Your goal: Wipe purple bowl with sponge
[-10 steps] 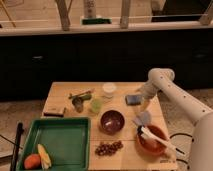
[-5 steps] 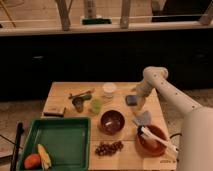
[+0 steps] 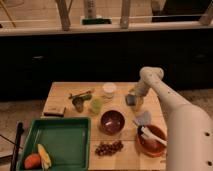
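The dark purple bowl stands upright near the middle of the wooden table. A blue-grey sponge lies to its upper right, near the table's right side. My gripper is at the end of the white arm, which reaches in from the right. It is down right at the sponge, at its upper right edge. The sponge is partly hidden by the gripper.
A green tray at front left holds an orange and a yellow item. An orange bowl with a white utensil, a grey cloth, grapes, a white cup, a green cup, a dark cup and a tan block also sit on the table.
The arm has swung left and down, bringing the gripper from beside the sponge onto it. The bowl and the other things have not moved.
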Motion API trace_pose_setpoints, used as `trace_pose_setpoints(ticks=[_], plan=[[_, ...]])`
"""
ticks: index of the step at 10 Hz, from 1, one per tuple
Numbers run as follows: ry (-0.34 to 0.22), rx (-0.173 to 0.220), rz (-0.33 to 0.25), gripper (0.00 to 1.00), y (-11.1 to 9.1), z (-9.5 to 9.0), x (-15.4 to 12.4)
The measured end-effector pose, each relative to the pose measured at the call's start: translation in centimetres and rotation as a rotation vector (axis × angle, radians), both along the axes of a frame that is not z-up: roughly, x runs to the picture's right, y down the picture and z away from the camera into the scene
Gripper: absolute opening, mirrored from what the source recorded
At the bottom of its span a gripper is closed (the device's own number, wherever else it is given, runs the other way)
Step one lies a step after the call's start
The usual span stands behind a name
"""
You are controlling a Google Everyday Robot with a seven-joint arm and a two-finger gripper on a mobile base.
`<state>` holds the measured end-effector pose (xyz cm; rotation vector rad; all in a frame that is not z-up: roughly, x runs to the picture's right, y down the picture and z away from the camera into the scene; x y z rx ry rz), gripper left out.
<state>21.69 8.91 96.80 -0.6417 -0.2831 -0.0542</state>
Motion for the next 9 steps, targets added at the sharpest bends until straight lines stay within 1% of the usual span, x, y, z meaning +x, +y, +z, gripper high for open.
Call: trace_pose_setpoints(ticks=[1, 2, 4, 5, 6, 7, 8, 9], plan=[[0.002, -0.006, 0.000, 0.65, 0.1, 0.0, 0.4], [0.005, -0.002, 0.002, 0.53, 0.1, 0.1, 0.9], [0.012, 0.009, -0.001, 0.37, -0.2, -0.4, 1.8], [0.017, 0.016, -0.008, 0.27, -0.3, -0.8, 2.3], [0.014, 0.030, -0.011, 0.14, -0.9, -1.8, 2.4], [0.008, 0.040, -0.011, 0.05, -1.4, -2.9, 2.4], [0.006, 0.046, -0.011, 0.02, -1.7, -3.5, 2.4], [-0.001, 0.057, -0.009, 0.00, -2.1, -4.6, 2.3]])
